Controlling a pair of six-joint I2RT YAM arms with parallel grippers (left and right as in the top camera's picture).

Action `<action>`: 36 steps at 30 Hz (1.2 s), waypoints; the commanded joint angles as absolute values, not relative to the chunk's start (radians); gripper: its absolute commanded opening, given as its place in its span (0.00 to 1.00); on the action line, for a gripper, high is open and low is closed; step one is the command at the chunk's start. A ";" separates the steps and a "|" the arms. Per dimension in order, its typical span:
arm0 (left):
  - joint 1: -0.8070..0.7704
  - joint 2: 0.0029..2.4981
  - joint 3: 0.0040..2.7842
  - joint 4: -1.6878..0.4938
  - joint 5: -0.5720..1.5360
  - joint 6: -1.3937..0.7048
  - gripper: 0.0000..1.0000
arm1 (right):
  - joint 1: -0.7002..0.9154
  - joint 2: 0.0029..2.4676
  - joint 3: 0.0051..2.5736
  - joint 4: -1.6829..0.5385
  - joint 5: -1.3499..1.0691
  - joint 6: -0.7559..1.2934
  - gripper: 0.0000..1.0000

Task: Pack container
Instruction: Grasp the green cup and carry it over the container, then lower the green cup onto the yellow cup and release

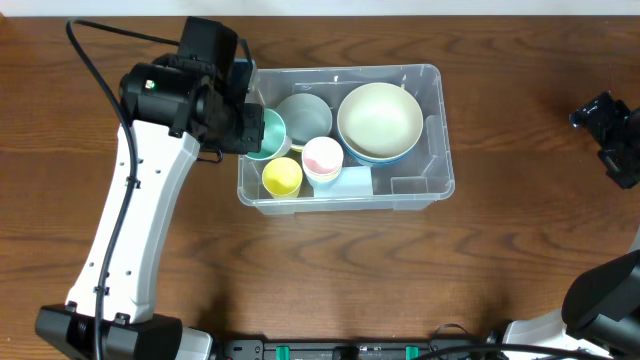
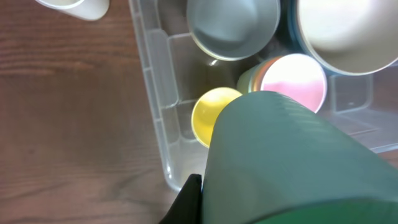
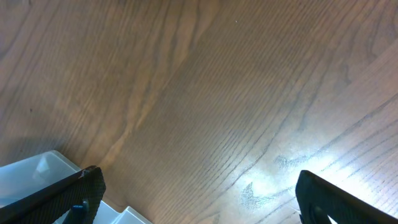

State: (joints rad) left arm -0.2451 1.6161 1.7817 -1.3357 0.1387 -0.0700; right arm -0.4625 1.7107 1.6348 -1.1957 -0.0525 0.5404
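The container [image 1: 425, 185], a clear plastic bin, sits mid-table. Inside are a cream bowl [image 1: 379, 117] nested in a blue one, a grey bowl [image 1: 305, 113], a yellow cup [image 1: 282, 177], a pink cup [image 1: 322, 156] and a pale blue piece [image 1: 352, 181]. My left gripper [image 1: 250, 130] is over the bin's left end, shut on a teal-green cup [image 1: 270, 133]. In the left wrist view that cup [image 2: 280, 162] fills the lower right, with one black finger [image 2: 189, 200] against it and the other finger hidden. My right gripper [image 1: 610, 128] hangs open over bare wood at the far right, its fingers [image 3: 87, 186] wide apart.
A white cup [image 2: 78, 6] shows outside the bin wall [image 2: 155, 93] in the left wrist view; the arm hides it from overhead. A pale plastic edge [image 3: 37, 171] sits at the lower left of the right wrist view.
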 commanded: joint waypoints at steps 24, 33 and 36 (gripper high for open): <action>-0.292 1.646 1.511 -1.242 0.104 -0.087 0.06 | -0.472 1.704 1.636 -1.197 -0.049 0.534 0.99; -0.291 1.646 1.476 -1.225 0.103 -0.087 0.06 | -0.472 1.704 1.636 -1.197 -0.049 0.534 0.99; -0.291 1.646 1.476 -1.225 0.103 -0.087 0.06 | -0.472 1.704 1.636 -1.197 -0.049 0.534 0.99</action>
